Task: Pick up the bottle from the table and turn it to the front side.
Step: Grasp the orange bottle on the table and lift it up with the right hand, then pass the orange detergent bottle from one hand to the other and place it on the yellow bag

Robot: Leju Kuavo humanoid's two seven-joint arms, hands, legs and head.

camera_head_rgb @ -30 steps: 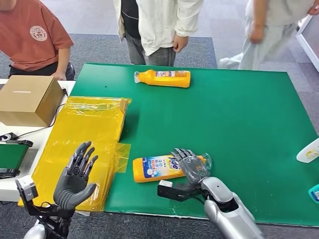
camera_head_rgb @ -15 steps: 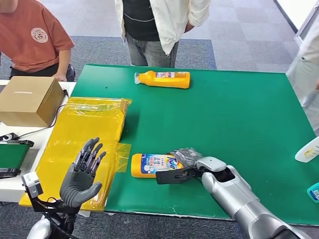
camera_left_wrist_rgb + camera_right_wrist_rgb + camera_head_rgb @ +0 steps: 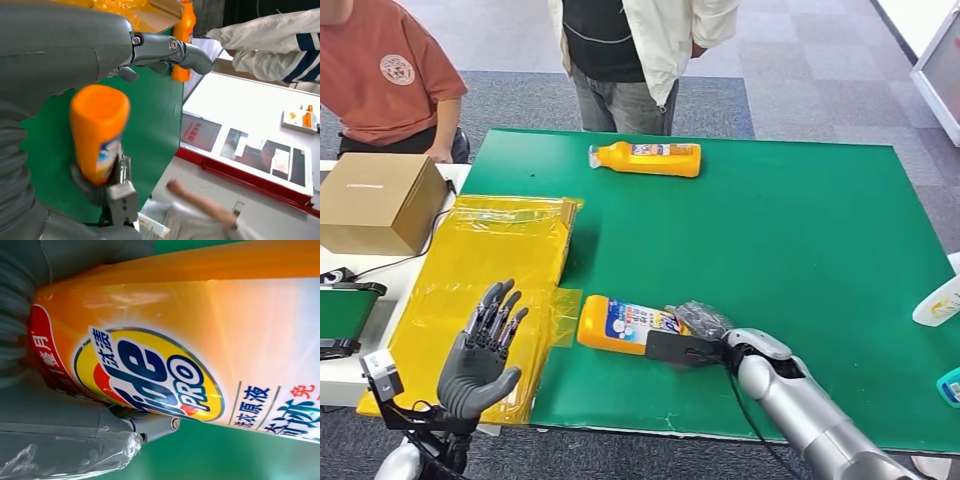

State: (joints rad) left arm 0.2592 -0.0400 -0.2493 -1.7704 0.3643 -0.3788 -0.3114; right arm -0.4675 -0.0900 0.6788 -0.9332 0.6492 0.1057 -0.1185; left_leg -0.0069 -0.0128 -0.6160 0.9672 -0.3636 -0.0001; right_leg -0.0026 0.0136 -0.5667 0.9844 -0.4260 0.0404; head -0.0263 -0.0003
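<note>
Head view, bottle: gripped by right hand, base now tilted up-left off green table, shifted slightly left.
Left hand: fingers spread, empty, unchanged above yellow bag.

Head view looks down over the green table; both wrist views sit close, sharing its bottle

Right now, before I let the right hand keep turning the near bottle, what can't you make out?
- Head view: the near bottle's cap end is hidden under the right hand.
- Right wrist view: the label is close up; the bottle's base end is cut off by the edge.
- Left wrist view: the near bottle's base is blurred, its label unreadable.
- Head view: the far bottle's label is too small.
</note>
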